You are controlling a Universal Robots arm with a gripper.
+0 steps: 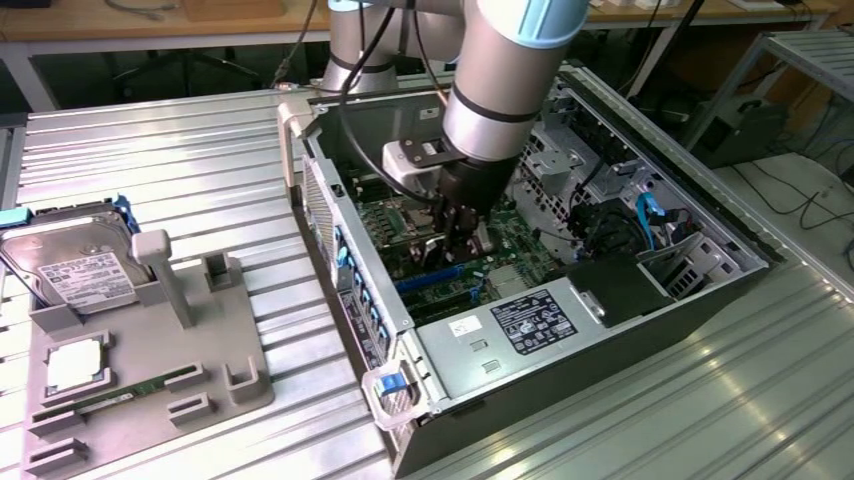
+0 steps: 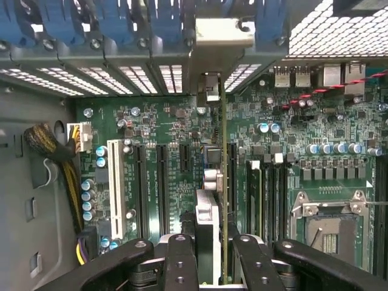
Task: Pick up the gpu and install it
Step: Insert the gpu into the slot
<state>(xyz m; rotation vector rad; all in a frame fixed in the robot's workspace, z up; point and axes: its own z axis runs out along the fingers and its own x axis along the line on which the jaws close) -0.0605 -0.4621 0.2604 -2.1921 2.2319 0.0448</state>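
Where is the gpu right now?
In the wrist view the gripper holds the gpu on edge in its jaws, inside the open computer case, just over the green board and its slots.

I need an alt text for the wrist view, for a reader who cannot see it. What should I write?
The gripper is shut on the gpu, seen edge-on, with its silver bracket near the blue clips of the case. Behind it lies the green motherboard with long black slots and a processor socket.
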